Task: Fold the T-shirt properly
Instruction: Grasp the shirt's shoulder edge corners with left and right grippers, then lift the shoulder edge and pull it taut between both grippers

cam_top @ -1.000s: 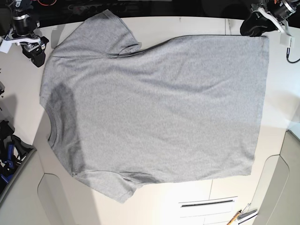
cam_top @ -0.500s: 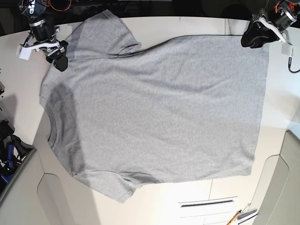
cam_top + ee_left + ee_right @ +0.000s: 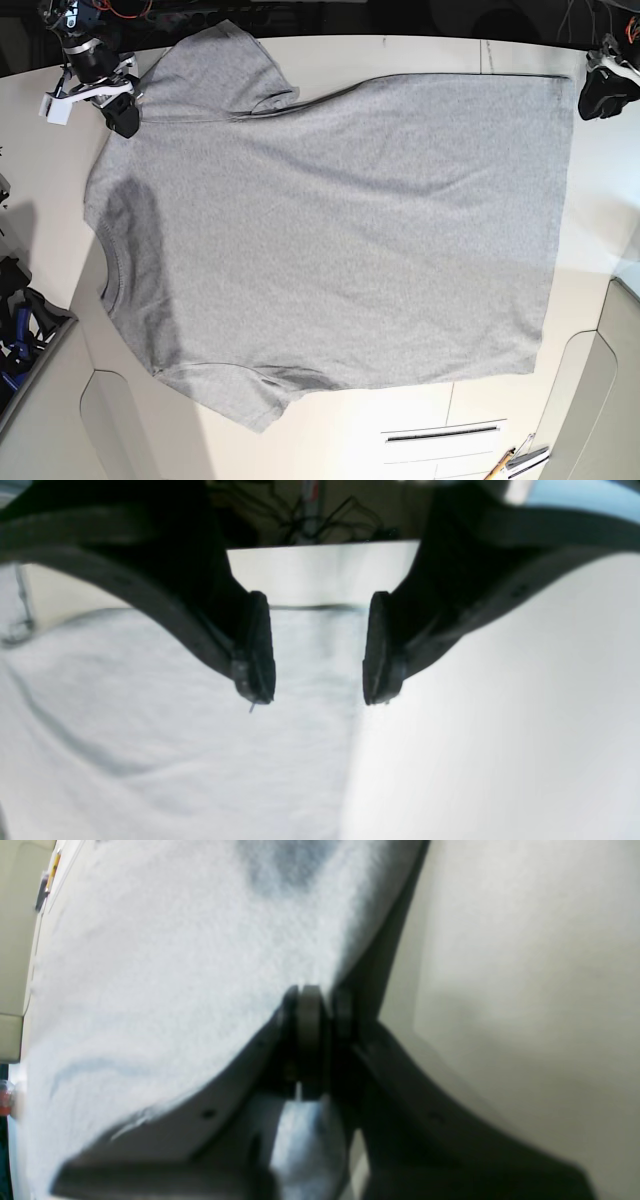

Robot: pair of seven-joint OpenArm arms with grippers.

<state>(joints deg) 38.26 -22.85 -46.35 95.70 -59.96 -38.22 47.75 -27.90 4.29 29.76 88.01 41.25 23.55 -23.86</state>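
Progress: no fold made yet, as far as the pictures show; the T-shirt (image 3: 330, 240) lies spread flat in one layer, both sleeves out. All folding is left to do.
Step in hand: judged to be the first grasp at the far edge, one arm at the shoulder end, the other at the hem end.
T-shirt place: on the pale desk (image 3: 420, 420), filling most of it, collar toward the base view's left, hem toward its right.
T-shirt look: light heather grey, plain on the upper side, no print in sight; ribbed crew neck at the left edge; a few soft creases run across the body, and a darker shadowed patch sits near the collar.
Right pincer (image 3: 312, 1015): clenched at the cloth's edge near the far sleeve and shoulder seam; the jaws are pressed together, cloth bunched beside them and below, so it looks to be pinching the T-shirt, though the fabric between the pads is hard to make out.
Left pincer (image 3: 317, 650): released, jaws wide apart, standing over the far hem corner, the cloth's side edge running below the gap; grasping nothing.
Left to do: take the hem corner, then carry the edge over.
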